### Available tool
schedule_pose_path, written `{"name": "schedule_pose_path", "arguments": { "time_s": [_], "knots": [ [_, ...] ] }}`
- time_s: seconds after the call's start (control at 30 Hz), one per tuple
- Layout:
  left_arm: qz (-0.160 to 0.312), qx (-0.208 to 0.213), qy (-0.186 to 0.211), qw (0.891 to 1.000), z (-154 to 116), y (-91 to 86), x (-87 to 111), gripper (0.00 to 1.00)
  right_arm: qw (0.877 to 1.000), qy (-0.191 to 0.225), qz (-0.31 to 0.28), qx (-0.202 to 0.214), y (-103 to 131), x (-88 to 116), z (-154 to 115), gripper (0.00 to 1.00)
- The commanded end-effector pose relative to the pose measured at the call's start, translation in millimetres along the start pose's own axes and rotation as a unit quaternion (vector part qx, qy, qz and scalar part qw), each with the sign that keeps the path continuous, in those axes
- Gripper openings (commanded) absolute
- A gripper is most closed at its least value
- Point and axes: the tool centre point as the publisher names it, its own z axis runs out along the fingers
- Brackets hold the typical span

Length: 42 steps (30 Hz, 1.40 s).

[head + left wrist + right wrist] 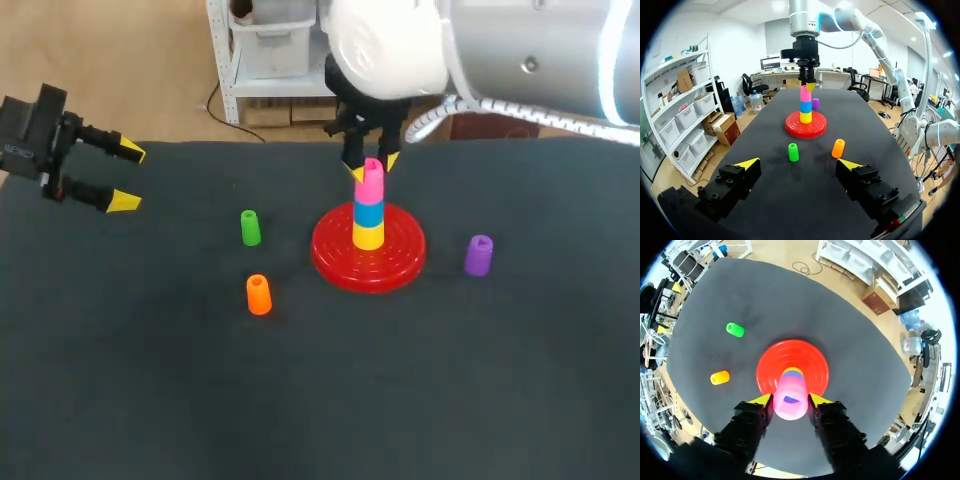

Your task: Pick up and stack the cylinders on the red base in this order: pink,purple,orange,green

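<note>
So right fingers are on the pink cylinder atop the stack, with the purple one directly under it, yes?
No. A blue cylinder is under the pink cylinder; the purple cylinder sits apart on the table, as the head view shows.

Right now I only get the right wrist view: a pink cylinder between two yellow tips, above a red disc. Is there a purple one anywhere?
Observer: Yes. The purple cylinder stands upright on the table, on the robot's right of the red base and apart from it.
Operator: What is under the pink one?
Observer: The pink cylinder sits on a blue cylinder, which sits on a yellow cylinder on the base.
Operator: And the other claw?
Observer: The left claw hangs open near the table's left edge, far from the stack and holding nothing.
</note>
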Motion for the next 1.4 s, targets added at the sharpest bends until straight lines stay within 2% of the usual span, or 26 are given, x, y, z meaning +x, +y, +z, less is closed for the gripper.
{"name": "schedule_pose_path", "arguments": {
  "time_s": [0.03, 0.2, 0.4, 0.8, 1.0, 1.2, 1.4],
  "knots": [
    [0.001, -0.001, -0.001, 1.0, 0, -0.7, 0.8, 1.0, 0.999, -0.053, -0.001, 0.011, 2, 4, 3, 1.0],
    [0.001, -0.001, -0.001, 1.0, 0, -0.7, 0.8, 1.0, 0.997, -0.071, 0.004, 0.031, -1, 9, -17, 1.0],
    [0.001, -0.001, -0.001, 1.0, 0, -0.7, 0.8, 1.0, 0.994, -0.094, -0.022, 0.05, -4, 20, -45, 1.0],
    [0.001, -0.001, -0.001, 1.0, 0, -0.7, 0.8, 1.0, 0.985, -0.082, -0.145, 0.044, -22, 65, -56, 1.0],
    [0.001, -0.001, -0.001, 1.0, 0, -0.7, 0.8, 1.0, 0.979, -0.065, -0.19, 0.045, -37, 105, -44, 1.0],
    [0.001, -0.001, -0.001, 1.0, 0, -0.7, 0.8, 1.0, 0.983, -0.059, -0.17, 0.025, -70, 153, -12, 1.0],
    [0.001, -0.001, -0.001, 1.0, 0, -0.7, 0.8, 1.0, 0.986, -0.061, -0.153, 0.005, -107, 162, 16, 1.0]
  ]
}}
